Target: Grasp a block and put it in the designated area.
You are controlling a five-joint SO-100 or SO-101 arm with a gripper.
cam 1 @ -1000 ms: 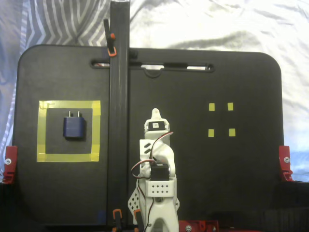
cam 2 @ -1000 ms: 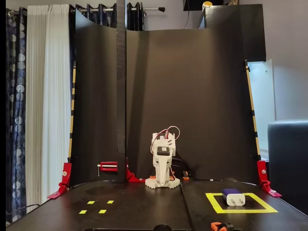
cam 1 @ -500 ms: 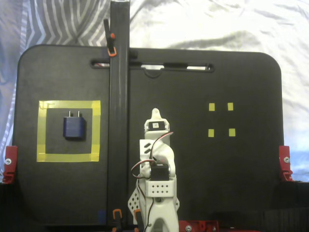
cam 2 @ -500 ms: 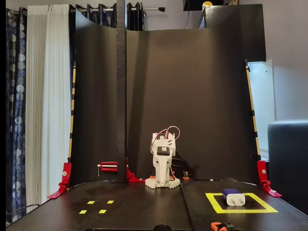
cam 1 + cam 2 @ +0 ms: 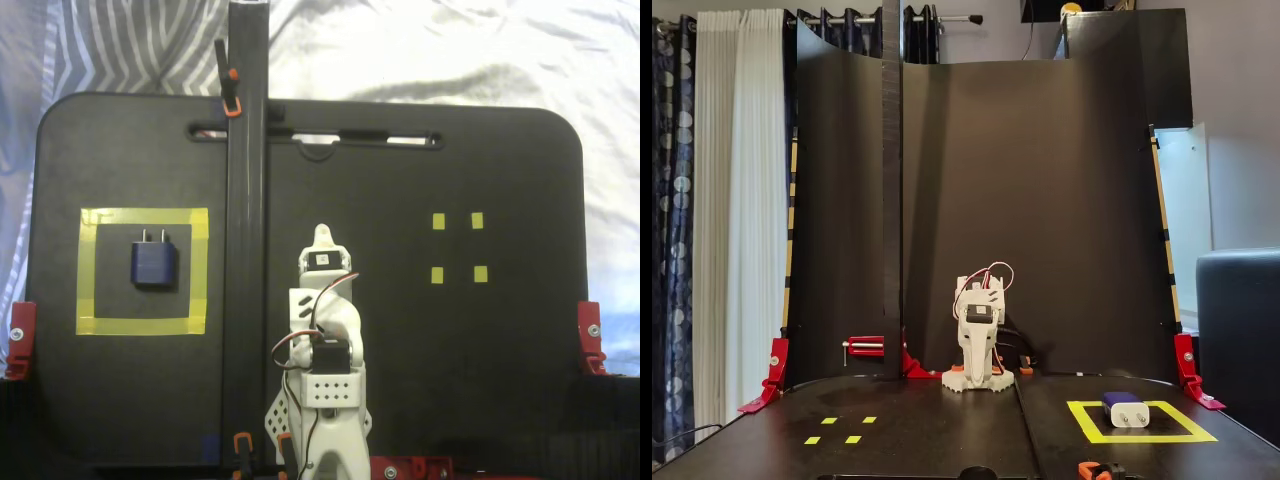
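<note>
Nothing changed across the last second: same folded pose, same block placement in both fixed views, so EARLIER applies and, by judgement, task effectively finished. Going left to right in the top-down fixed view: red clamp (image 5: 20,338) at the left edge of the counter (image 5: 500,400); then the designated area (image 5: 87,270), a yellow tape square on the left half; inside it, slightly far of centre and clear of the tape on every side, the block (image 5: 153,264), dark blue, lying flat with two prongs pointing to the far side. Just right of the square, a tall black post (image 5: 246,200) with an orange-tipped clip near its far end. Near the middle, the white arm (image 5: 322,350), folded back on its base, tool (image 5: 322,240) well apart from the block, holding nothing; fingers tucked together by the look of it, though too small to tell for certain. Further right, four tiny yellow squares (image 5: 458,247), bare of any object. Beyond the black counter, rumpled white and striped bedding. In the front-facing fixed view, sides swapped: white and patterned curtains far left, small yellow marks (image 5: 840,430) near left, arm (image 5: 978,345) centred before a curved black backdrop (image 5: 1040,200), block (image 5: 1125,409) inside the yellow outline (image 5: 1085,425) at near right, dark chair at the right edge.
</note>
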